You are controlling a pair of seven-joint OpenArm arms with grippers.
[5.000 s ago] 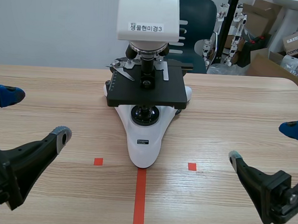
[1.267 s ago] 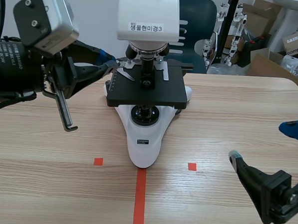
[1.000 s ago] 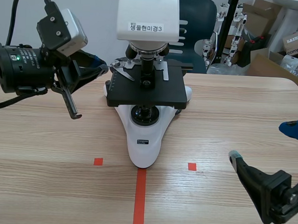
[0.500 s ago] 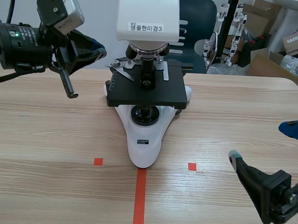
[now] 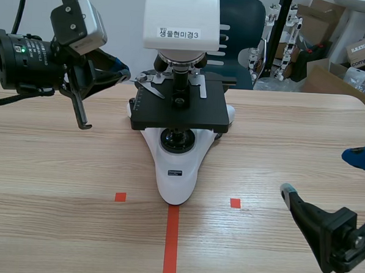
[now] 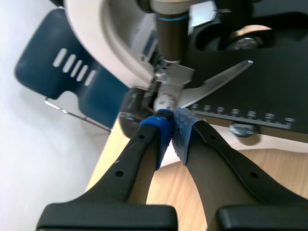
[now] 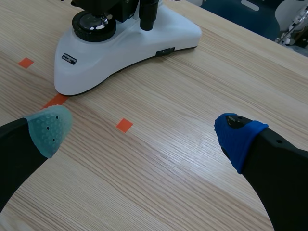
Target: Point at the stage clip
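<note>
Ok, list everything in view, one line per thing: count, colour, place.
microscope: one, white body, middle of the table
stage: one, black, on the microscope
stage clip: one, silver, far left part of the stage
chair: one, dark teal, behind the table
cardboard boxes: several, brown, back right, off the table
table: one, light wood, under the microscope
left hand: one, black, blue-tipped, shut, raised, tips close to the stage clip
right hand: one, black, tips blue and grey-green, open, low at the table's right

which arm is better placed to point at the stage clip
Left. The left arm is raised beside the microscope, jaws shut, tips just short of the stage clip. The right arm sits low, jaws open, well away.
</note>
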